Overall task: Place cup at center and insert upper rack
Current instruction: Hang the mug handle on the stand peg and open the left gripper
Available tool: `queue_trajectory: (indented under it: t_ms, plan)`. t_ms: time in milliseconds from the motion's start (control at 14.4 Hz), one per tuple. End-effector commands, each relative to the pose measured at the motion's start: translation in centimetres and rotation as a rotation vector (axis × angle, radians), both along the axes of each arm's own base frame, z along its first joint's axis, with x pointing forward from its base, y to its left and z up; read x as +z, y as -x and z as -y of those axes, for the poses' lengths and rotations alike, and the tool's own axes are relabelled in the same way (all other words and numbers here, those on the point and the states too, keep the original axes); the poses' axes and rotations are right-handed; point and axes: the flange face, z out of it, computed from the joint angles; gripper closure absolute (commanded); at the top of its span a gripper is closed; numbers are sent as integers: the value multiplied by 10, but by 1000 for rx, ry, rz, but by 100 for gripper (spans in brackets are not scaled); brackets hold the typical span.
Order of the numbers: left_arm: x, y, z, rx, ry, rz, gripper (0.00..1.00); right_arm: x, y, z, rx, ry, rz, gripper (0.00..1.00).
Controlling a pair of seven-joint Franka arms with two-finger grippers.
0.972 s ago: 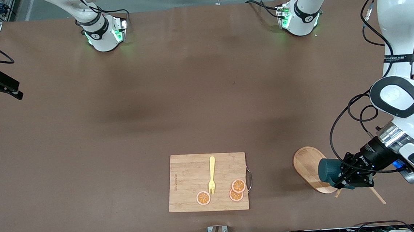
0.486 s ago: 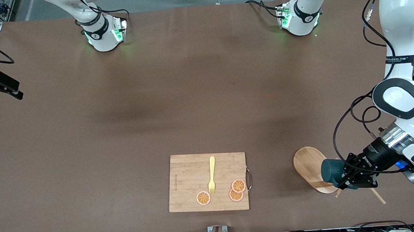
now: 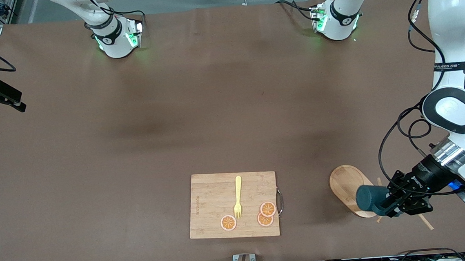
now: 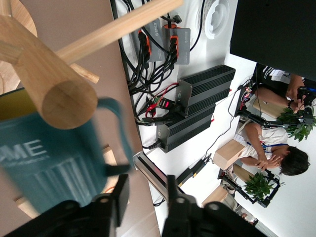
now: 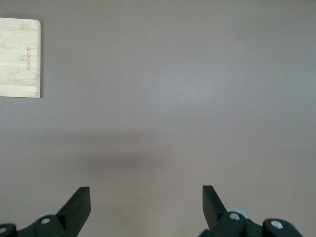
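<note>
Half the upper rack [image 3: 348, 188] hides under the cup [image 3: 369, 198].

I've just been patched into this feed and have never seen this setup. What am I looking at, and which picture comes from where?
Two white robot arms stand at a brown table. The big picture is from a high camera facing them; the other two are from cameras on each arm's wrist. The left pincer is letting go of a teal cup, held over the mug tree, which lies on its side at the left arm's end of the table. The right pincer is open and waits over bare table. A cutting board toward the right arm's end from the mug tree carries a yellow fork and three orange slices.
</note>
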Motion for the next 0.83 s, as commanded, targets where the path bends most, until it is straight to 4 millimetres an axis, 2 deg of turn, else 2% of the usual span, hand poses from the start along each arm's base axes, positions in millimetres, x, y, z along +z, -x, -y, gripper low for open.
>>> queue_trajectory:
  t_ms: [0, 208, 416, 486, 625, 763]
  plan:
    - [12, -2, -2, -2, 14, 32, 0, 2, 10, -1, 7, 4, 7, 0]
    - [27, 0, -1, 2, 15, 48, 0, 2, 9, -2, 9, 4, 8, 0]
    - [58, 5, 2, -8, -6, 91, 0, 2, 9, -3, 10, 4, 8, 0]
    - [75, 9, 0, -7, -12, 111, 0, 2, 9, -3, 10, 4, 8, 0]
    - [100, 22, 5, -37, -44, 125, 0, 3, 9, -3, 10, 4, 8, 0]
    - [122, 43, 12, -110, -166, 128, 0, 2, 9, -3, 10, 4, 8, 0]
